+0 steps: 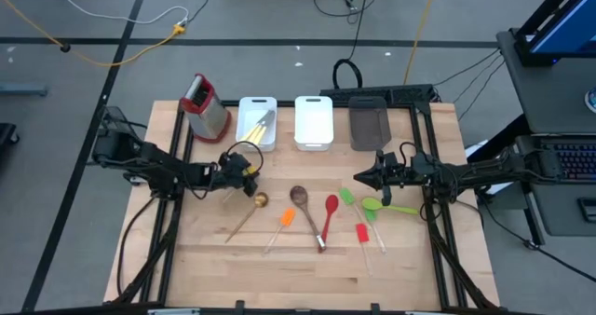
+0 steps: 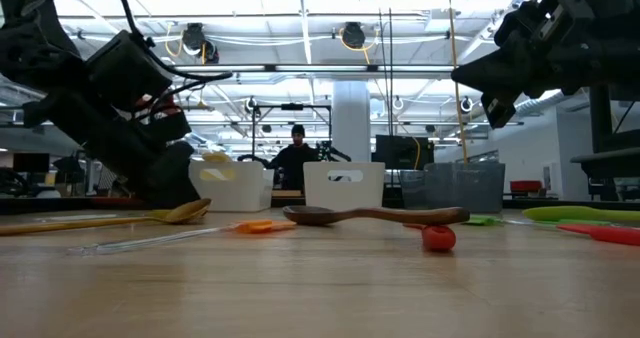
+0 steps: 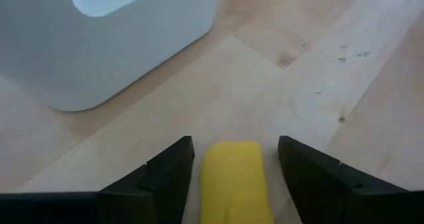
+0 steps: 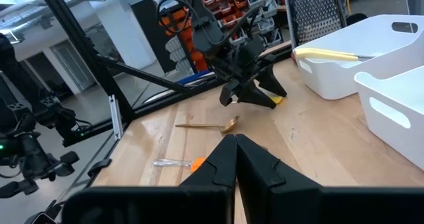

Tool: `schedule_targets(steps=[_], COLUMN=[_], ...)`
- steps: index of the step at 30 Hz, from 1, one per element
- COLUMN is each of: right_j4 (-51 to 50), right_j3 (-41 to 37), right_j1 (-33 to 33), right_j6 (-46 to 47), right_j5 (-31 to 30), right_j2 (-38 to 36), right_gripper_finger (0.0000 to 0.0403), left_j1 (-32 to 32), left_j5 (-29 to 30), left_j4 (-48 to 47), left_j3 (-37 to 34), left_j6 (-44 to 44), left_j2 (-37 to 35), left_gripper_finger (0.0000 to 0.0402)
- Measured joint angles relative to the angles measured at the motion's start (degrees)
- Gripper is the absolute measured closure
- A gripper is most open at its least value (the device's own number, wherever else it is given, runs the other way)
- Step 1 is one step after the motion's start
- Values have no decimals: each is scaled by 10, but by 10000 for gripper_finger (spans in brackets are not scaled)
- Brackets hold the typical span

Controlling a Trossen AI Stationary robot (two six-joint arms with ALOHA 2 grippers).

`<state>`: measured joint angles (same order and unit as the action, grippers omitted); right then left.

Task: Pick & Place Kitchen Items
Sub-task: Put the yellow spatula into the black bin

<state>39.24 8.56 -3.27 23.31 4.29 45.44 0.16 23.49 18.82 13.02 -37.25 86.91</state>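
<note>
A pale wooden table (image 1: 307,259) fills the middle of the high view, on a grey floor strung with cables; the low view looks across it into a bright workshop where a person in dark clothes stands behind the bins.

Along the upper edge of the table stand a steel box grater with a red handle (image 1: 206,107), two white rectangular bins (image 1: 257,121) (image 1: 314,121) and a dark grey bin (image 1: 369,127). The left white bin holds pale-handled utensils (image 1: 261,126).

My left gripper (image 1: 244,171) sits low at centre-left of the high view, just below that left bin. Its fingers (image 3: 165,177) are spread on either side of a yellow mini spatula head (image 3: 232,177) and have not closed on it; small gaps show on both sides in the wrist view.

My right gripper (image 1: 365,177) hangs above the table at centre-right, clenched with nothing in it.

The remaining utensils lie between and below the grippers: a wooden spoon with a golden bowl (image 1: 248,214), a dark wooden spoon (image 1: 305,211), an orange mini spatula (image 1: 282,224), a red spoon (image 1: 329,212), a red mini spatula (image 1: 363,236), two green mini spatulas (image 1: 348,200) and a lime-green spoon (image 1: 386,206).
</note>
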Motion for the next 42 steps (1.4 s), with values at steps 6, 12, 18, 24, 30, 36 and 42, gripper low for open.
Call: schedule_targets(steps=[6,12,18,24,30,36,42], right_j4=[0,0,0,0,0,0,0], right_j3=[0,0,0,0,0,0,0], right_j1=[0,0,0,0,0,0,0], right_j6=[0,0,0,0,0,0,0], right_j5=[1,2,2,2,2,2,2], right_j2=[0,0,0,0,0,0,0], right_gripper_finger=[403,403,403,403,403,403,403], left_j1=[-4,-4,-5,3,3,12,42], left_j5=[5,4,16,0,-9,-55,-135], left_j4=[-17,-20,-26,-33,-32,-52,-95], left_j3=[-2,-2,-3,-4,-4,-4,-6], left_j6=[-21,-9,-10,-10,-12,-16,-19], left_j2=[-2,-5,-9,-25,-26,-70,-153], left_gripper_finger=[218,230,308,378,388,389,390])
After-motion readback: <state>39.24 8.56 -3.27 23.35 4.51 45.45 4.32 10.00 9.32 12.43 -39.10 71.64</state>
